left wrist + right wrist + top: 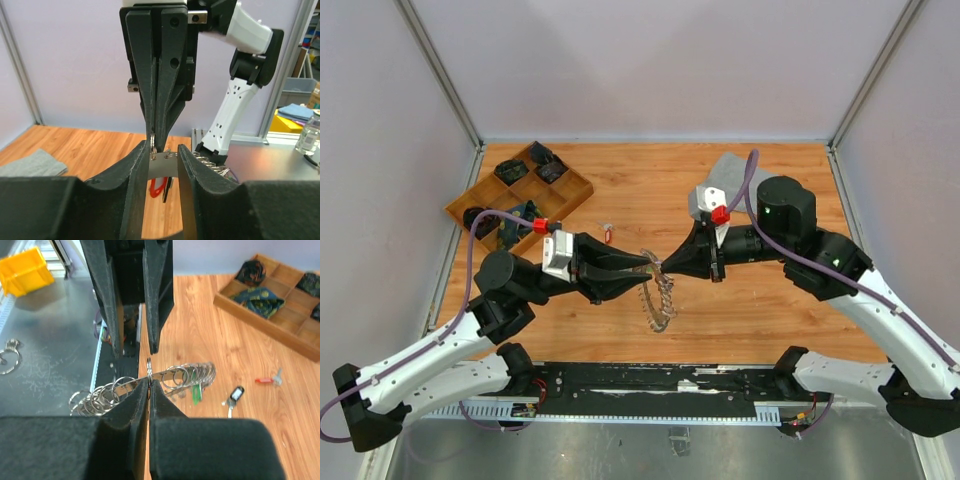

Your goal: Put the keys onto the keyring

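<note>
The large thin silver metal keyring (658, 297), its rim fringed with small split rings, hangs above the wooden counter (770, 310) where the two arms meet. The right pincer (149, 383) is pressed together on the keyring's (185, 375) band and pinches it at the very tip, with the fringe running out to both sides. The left pincer (163, 150) faces it from the keyring's other side, its fingers spread with a clear gap. The pinched edge sits in that gap; I cannot tell whether a finger touches it.

Beyond the keyring, away from the arm bases, a red-tagged silver metal key (265, 381) lies on the counter, and a black-tagged silver metal key (234, 396) lies closer to the keyring. A green plastic tag (196, 394) shows just under the fringe; I cannot tell whether it hangs from the keyring.
</note>
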